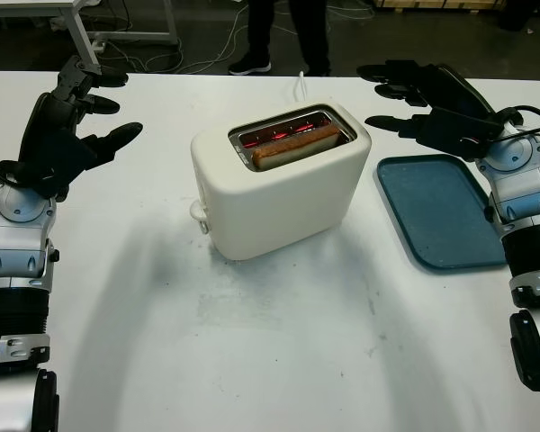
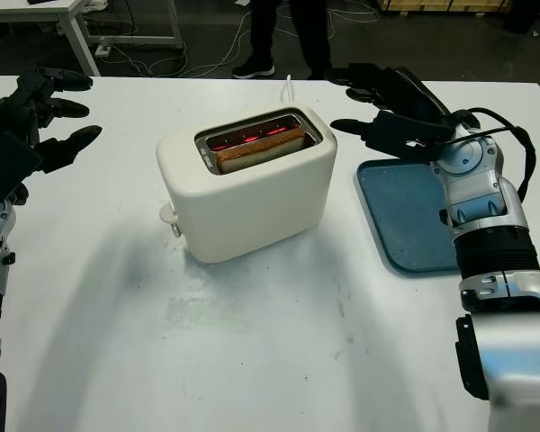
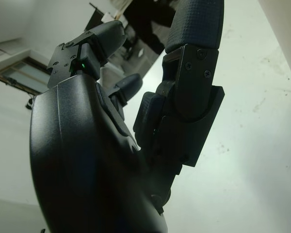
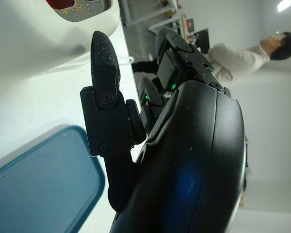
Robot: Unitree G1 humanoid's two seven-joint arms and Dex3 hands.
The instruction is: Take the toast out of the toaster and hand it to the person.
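A cream toaster point(image 1: 279, 193) stands in the middle of the white table, its slots glowing red. A slice of brown toast point(image 1: 295, 148) sticks up from the near slot. My left hand point(image 1: 88, 117) is raised over the table's far left, well away from the toaster, open and holding nothing. My right hand point(image 1: 405, 101) hovers open to the right of the toaster, above the far end of the tray, fingers pointing toward the toaster. A person point(image 1: 283, 36) stands beyond the far edge of the table; a person in a light top point(image 4: 242, 58) appears in the right wrist view.
A dark blue tray point(image 1: 436, 209) lies on the table right of the toaster, under my right forearm. The toaster's white cord point(image 1: 300, 85) runs off the far edge. Another white table point(image 1: 36, 13) and floor cables sit behind at the far left.
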